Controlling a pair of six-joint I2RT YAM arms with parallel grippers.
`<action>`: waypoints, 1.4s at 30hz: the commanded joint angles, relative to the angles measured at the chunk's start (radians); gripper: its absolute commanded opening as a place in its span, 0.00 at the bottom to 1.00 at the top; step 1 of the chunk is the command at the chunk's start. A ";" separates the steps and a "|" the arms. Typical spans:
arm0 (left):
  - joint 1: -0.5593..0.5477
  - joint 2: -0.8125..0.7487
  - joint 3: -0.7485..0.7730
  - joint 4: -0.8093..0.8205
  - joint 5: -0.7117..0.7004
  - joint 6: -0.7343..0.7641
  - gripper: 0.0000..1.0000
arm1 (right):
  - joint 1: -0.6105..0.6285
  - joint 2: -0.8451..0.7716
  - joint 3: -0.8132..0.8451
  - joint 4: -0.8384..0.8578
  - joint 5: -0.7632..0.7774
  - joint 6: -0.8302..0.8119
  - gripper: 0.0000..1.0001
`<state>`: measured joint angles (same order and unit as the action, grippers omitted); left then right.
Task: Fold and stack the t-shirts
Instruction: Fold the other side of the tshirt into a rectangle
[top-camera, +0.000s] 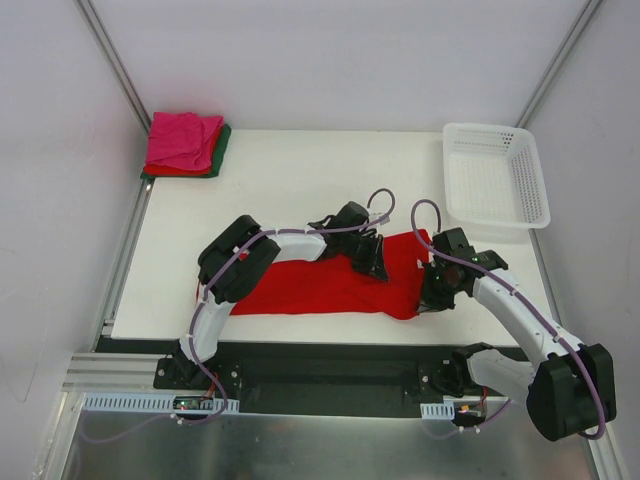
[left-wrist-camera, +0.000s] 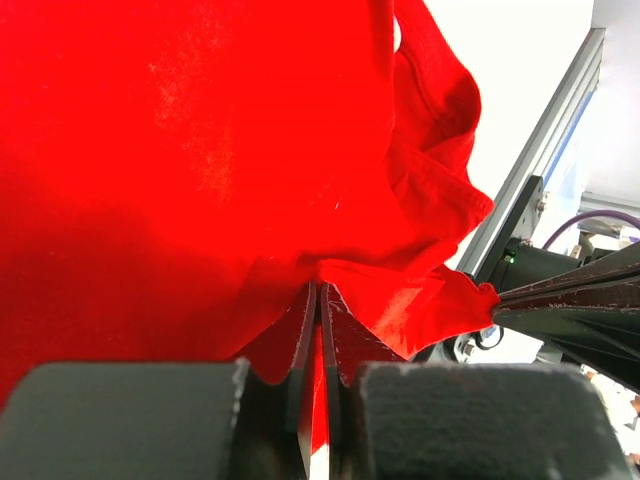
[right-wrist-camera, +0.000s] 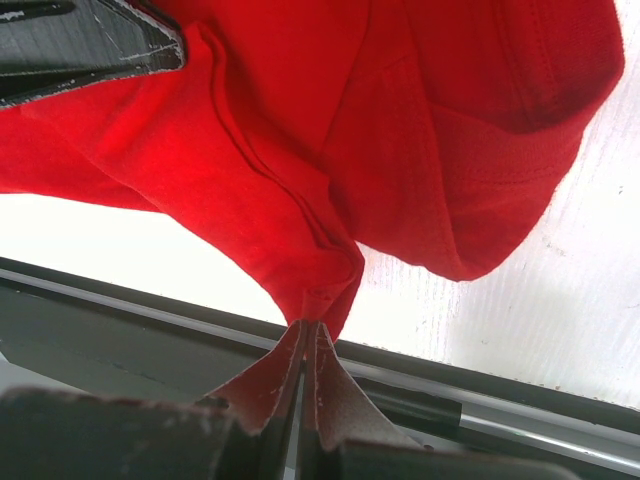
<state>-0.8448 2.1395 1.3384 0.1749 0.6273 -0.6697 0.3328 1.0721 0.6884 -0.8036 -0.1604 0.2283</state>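
- A large bright red cloth t-shirt (top-camera: 320, 288) lies along the near half of the white tabletop (top-camera: 300, 180). It is stretched left to right in a long, rumpled band between the two arms.
- Its right end is bunched into a thicker lump close to the table's near right corner, and one flap reaches up toward the far side there.
- The left gripper (top-camera: 372, 262) is down on that shirt, right of the middle. Its arm arches over the cloth from the left.
- From the left wrist camera, its fingertips (left-wrist-camera: 302, 345) are pressed flat together with a gathered fold of red fabric nipped between them. Red also shows in the slit lower down, so it is clenched on the shirt.
- The right gripper (top-camera: 432, 290) is at the bunched right end, near the table's front edge.
- From the right wrist camera, the cloth draws down to a tight point that disappears between its closed fingertips (right-wrist-camera: 275, 375). It too is grasping the red shirt, with the fabric lying in folds on the table.
- The two grippers are near each other but apart, each holding a different part of the same garment.
- In the far left corner of the table sits a tidy pile. A folded magenta pink t-shirt (top-camera: 185, 140) is on top, with a folded red t-shirt (top-camera: 165, 170) peeking out beneath it. A dark green t-shirt (top-camera: 222, 148) is at the bottom.
- A white plastic lattice basket (top-camera: 495, 175) stands at the far right corner, well apart from the pile and just beyond the right arm.
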 joint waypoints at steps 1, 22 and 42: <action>-0.008 -0.036 0.030 0.003 0.014 0.001 0.00 | 0.006 -0.018 -0.009 -0.003 0.013 0.016 0.01; -0.008 -0.283 -0.077 -0.043 -0.032 0.016 0.00 | 0.006 0.041 0.048 0.026 0.027 0.005 0.01; -0.008 -0.415 -0.264 -0.046 -0.127 0.002 0.00 | 0.006 0.229 0.304 0.080 0.140 -0.043 0.01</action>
<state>-0.8448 1.8080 1.1038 0.1165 0.5385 -0.6685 0.3340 1.2793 0.9333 -0.7330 -0.0650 0.2073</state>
